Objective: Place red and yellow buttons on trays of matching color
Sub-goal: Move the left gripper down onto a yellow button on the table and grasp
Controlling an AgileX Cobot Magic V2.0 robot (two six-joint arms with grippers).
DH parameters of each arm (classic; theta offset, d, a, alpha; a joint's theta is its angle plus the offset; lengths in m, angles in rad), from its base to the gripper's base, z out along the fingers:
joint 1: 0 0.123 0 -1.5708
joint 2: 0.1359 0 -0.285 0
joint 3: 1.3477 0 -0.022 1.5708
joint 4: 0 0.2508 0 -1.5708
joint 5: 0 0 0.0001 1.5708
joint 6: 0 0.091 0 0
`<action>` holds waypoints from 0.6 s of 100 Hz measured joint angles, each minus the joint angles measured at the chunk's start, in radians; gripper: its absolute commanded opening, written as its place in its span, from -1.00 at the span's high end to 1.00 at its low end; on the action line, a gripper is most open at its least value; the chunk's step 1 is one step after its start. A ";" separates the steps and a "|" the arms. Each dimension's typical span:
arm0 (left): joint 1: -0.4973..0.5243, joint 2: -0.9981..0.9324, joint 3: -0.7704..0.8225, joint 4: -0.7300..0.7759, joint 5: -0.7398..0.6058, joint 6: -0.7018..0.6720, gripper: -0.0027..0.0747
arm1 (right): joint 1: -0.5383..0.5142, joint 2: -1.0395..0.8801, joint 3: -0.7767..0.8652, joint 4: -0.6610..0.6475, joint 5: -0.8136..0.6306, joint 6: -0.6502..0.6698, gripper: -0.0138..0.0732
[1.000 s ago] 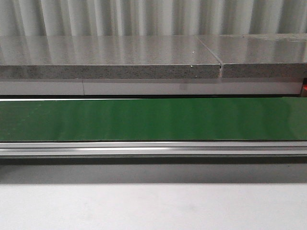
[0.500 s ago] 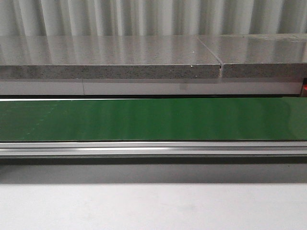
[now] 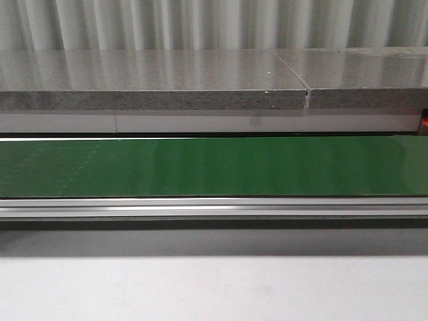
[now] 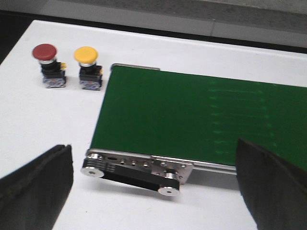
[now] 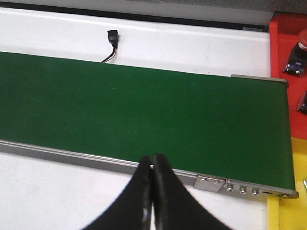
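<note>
In the left wrist view a red button (image 4: 44, 51) and a yellow button (image 4: 86, 55) stand upright side by side on the white table, just past the end of the green belt (image 4: 192, 115). My left gripper (image 4: 153, 189) is open and empty, well short of them, over the belt's end roller. My right gripper (image 5: 152, 163) is shut on nothing, above the belt's near rail. A red tray (image 5: 277, 43) holding a red-capped button (image 5: 296, 60) and a yellow tray (image 5: 288, 215) lie at the belt's other end. No gripper or button shows in the front view, only a bit of the red tray at the right edge.
The green conveyor belt (image 3: 214, 167) runs across the front view, with a grey stone shelf (image 3: 154, 80) behind it and white table in front. A small black connector on a wire (image 5: 112, 38) lies beyond the belt. A second dark part (image 5: 302, 103) sits in the red tray.
</note>
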 measured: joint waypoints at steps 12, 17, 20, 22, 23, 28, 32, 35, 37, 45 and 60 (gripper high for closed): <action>0.040 0.097 -0.062 0.047 0.002 -0.091 -0.77 | 0.000 0.000 0.000 0.000 0.000 0.000 0.84; 0.057 0.147 -0.093 0.053 0.002 -0.115 -0.77 | 0.000 0.000 0.000 0.000 0.000 0.000 0.84; 0.068 0.185 -0.112 0.053 0.002 -0.126 -0.77 | 0.000 0.000 0.000 0.000 0.000 0.000 0.84; 0.076 0.209 -0.126 0.055 0.002 -0.131 -0.77 | 0.000 0.000 0.000 0.000 0.000 0.000 0.84; 0.081 0.218 -0.135 0.055 0.002 -0.134 -0.77 | 0.000 0.000 0.000 0.000 0.000 0.000 0.84; 0.101 0.275 -0.168 0.055 0.002 -0.144 -0.77 | 0.000 0.000 0.000 0.000 0.000 0.000 0.84; 0.118 0.326 -0.191 0.055 0.002 -0.153 -0.77 | 0.000 0.000 0.000 0.000 0.000 0.000 0.84; 0.128 0.360 -0.214 0.055 0.002 -0.157 -0.77 | 0.000 0.000 0.000 0.000 0.000 0.000 0.84; 0.135 0.387 -0.227 0.055 0.002 -0.160 -0.77 | 0.000 0.000 0.000 0.000 0.000 0.000 0.84; 0.155 0.483 -0.274 0.053 0.000 -0.164 -0.77 | 0.000 0.000 0.000 0.000 0.000 0.000 0.84; 0.167 0.662 -0.363 0.050 -0.011 -0.166 -0.77 | 0.000 0.000 0.000 0.000 0.000 0.000 0.84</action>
